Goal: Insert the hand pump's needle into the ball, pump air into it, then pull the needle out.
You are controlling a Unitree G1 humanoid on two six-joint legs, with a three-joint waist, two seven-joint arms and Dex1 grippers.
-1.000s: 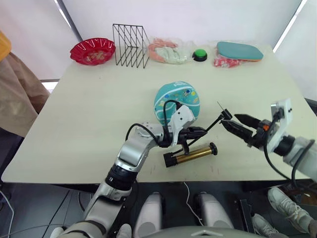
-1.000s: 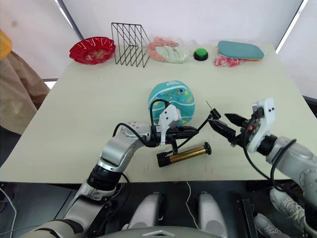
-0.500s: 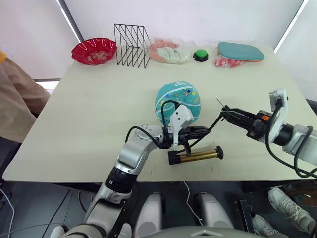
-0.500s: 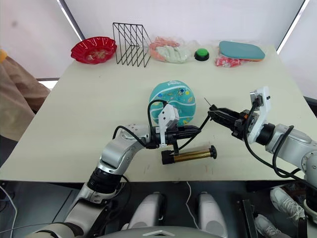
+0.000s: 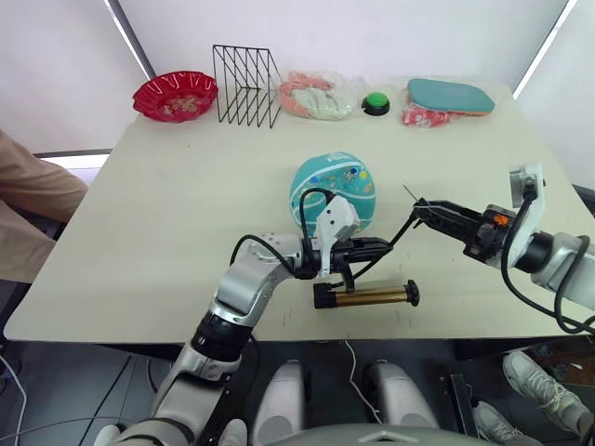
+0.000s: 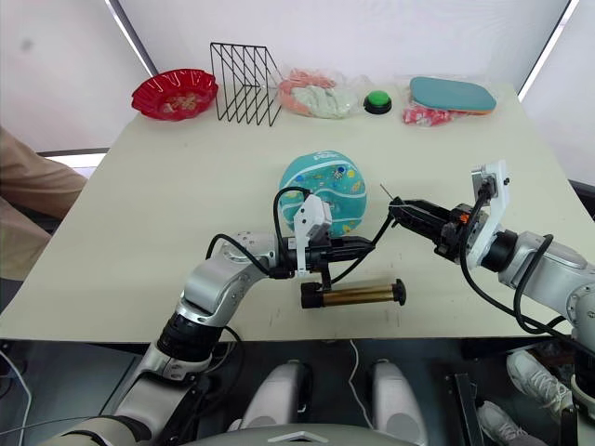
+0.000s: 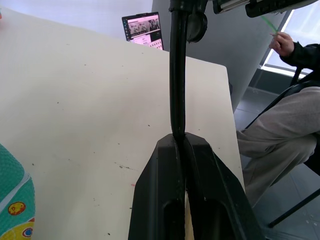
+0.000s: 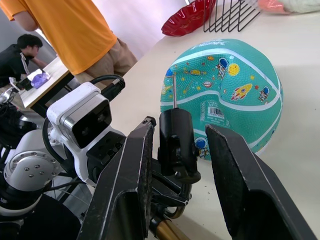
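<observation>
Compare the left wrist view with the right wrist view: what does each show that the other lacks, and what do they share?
Left wrist view: the left hand shut on the black hose, a lit screen beyond the table edge, and a seated person's legs. Right wrist view: the needle standing on its black fitting, a white barcode label, a red bowl and a person in an orange shirt. Shared: the teal ball and the pale table.

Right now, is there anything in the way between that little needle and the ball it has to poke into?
Nothing visible. The needle sits at the right gripper, and only bare table lies between it and the ball. The left gripper pinches the hose lower down, nearer the pump, off that line.
</observation>
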